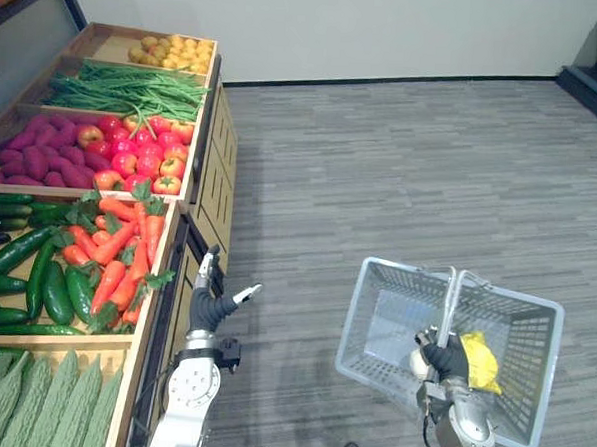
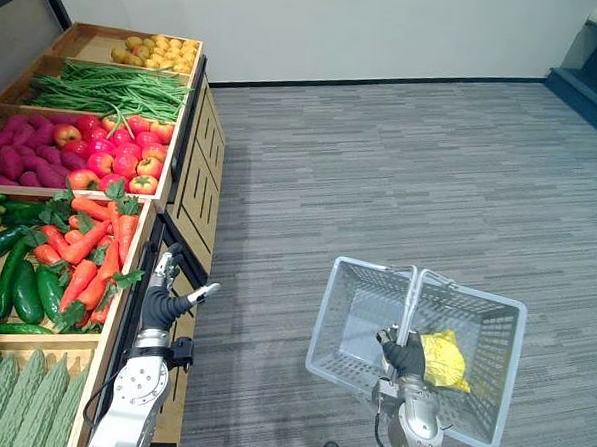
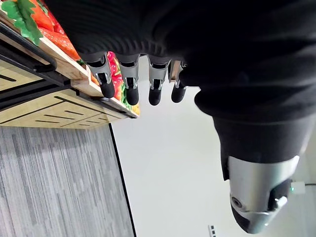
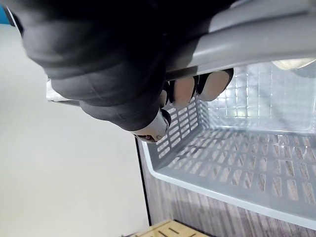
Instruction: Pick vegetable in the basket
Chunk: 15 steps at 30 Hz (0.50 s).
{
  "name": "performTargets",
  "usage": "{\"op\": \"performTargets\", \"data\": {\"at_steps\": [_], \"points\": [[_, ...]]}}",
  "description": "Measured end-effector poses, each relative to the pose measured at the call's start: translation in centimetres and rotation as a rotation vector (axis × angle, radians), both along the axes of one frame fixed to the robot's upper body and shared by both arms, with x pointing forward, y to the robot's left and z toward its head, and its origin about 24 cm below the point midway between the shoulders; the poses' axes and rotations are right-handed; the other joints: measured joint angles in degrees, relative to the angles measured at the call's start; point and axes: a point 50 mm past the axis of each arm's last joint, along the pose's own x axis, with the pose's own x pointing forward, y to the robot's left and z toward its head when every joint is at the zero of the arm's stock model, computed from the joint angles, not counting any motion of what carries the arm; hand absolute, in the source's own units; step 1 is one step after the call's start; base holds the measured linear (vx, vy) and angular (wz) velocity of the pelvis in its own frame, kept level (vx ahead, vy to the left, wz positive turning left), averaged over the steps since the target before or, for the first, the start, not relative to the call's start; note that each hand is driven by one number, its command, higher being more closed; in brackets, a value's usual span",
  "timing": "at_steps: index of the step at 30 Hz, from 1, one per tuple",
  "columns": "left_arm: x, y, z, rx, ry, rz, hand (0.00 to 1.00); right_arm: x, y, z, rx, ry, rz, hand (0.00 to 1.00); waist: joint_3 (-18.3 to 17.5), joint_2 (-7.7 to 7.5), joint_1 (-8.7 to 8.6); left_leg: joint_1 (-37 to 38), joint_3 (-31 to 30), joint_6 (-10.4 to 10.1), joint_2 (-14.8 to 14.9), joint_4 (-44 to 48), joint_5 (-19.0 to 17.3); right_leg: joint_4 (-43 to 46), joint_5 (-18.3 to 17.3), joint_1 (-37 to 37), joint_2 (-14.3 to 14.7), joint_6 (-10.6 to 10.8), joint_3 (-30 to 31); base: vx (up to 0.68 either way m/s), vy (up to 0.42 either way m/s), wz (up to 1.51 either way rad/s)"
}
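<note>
Both arms are silver-grey, and the left forearm [image 1: 192, 383] carries a round disc-like joint. A dark ribbed cover wraps each wrist. The left hand [image 1: 210, 301] has silver fingers [image 3: 130, 86] with dark tips; the right hand [image 1: 447, 359] looks black.

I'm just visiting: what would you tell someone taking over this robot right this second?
Left hand: open and empty, raised beside the produce stand, near the carrots.
Right hand: shut on the basket handle, carrying the grey basket over the floor.
Done: one yellow item lies in the basket; I cannot tell what it is.
Left: reach into a bin, grasp a vegetable and put it in the basket.
</note>
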Motion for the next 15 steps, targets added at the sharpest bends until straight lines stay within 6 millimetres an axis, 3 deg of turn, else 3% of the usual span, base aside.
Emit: {"op": "performTargets", "data": {"at_steps": [3, 5, 7, 8, 9, 10, 12, 15], "points": [[-0.6, 0.5, -0.2, -0.010, 0.009, 0.039, 0.00, -0.4, -0.2, -0.7, 0.003, 0.031, -0.021, 1.00, 0.1, -0.15, 1.28, -1.8, 0.0, 0.1, 0.0, 4.1, -3.0, 1.3, -1.0, -0.4, -0.3, 1.4, -0.4, 0.03, 0.013, 0.05], [-1.1, 0.5, -0.6, -0.036, 0.028, 0.055, 0.00, -0.5, -0.2, -0.9, 0.011, 0.041, -0.034, 1.00, 1.0, -0.58, 1.89, -3.4, -0.1, 0.5, 0.1, 9.5, -7.0, 6.0, -3.8, -1.4, -0.9, 4.0, -0.9, 0.04, 0.044, 0.02], [-1.8, 0.3, -1.1, -0.067, 0.054, 0.076, 0.00, -0.5, -0.3, -0.9, 0.007, 0.039, -0.040, 1.00, 2.7, 0.57, 2.39, -3.9, -0.1, 1.5, 0.9, 16.3, -12.0, 21.3, -6.8, -6.3, -1.7, 6.4, -1.8, 0.02, 0.095, -0.01], [-2.0, 0.4, -1.1, -0.068, 0.056, 0.079, 0.00, -0.5, -0.2, -0.9, 0.006, 0.041, -0.041, 1.00, 2.8, 0.61, 2.43, -3.8, -0.2, 2.0, 1.0, 17.3, -12.8, 26.7, -6.8, -8.6, -2.1, 6.4, -2.1, 0.04, 0.131, 0.11], [-2.1, 0.5, -0.5, -0.064, 0.031, 0.084, 0.00, -0.5, 0.3, -1.0, 0.021, 0.041, -0.052, 1.00, 4.1, -0.07, 2.41, -2.4, -0.7, 3.5, 0.6, 19.2, -14.3, 39.6, -6.9, -13.9, -3.6, 4.7, -2.0, 0.06, 0.092, 0.26], [-2.0, 0.5, -0.3, -0.063, 0.023, 0.081, 0.00, -0.6, 0.5, -1.2, 0.030, 0.046, -0.054, 1.00, 4.7, 0.17, 2.36, -2.3, -1.3, 3.9, 0.6, 19.9, -15.0, 41.8, -8.1, -14.9, -3.6, 3.6, -2.0, 0.13, 0.049, 0.40], [-2.0, 0.7, 0.2, -0.075, -0.003, 0.094, 0.00, -0.6, 1.3, -1.3, 0.050, 0.049, -0.049, 1.00, 4.7, -1.76, 2.21, -2.3, -4.0, 4.0, 1.0, 21.3, -16.9, 40.1, -12.5, -18.1, -3.2, 2.4, -2.8, 0.19, -0.038, 0.50], [-1.4, 0.6, 0.5, -0.087, -0.027, 0.086, 0.00, -0.3, 1.4, -0.9, 0.029, 0.033, -0.037, 1.00, 5.3, -2.08, 2.11, -2.3, -7.0, 3.0, 1.6, 22.3, -18.9, 34.0, -12.5, -21.2, -1.9, 2.1, -1.3, 0.28, -0.107, 0.47]]}}
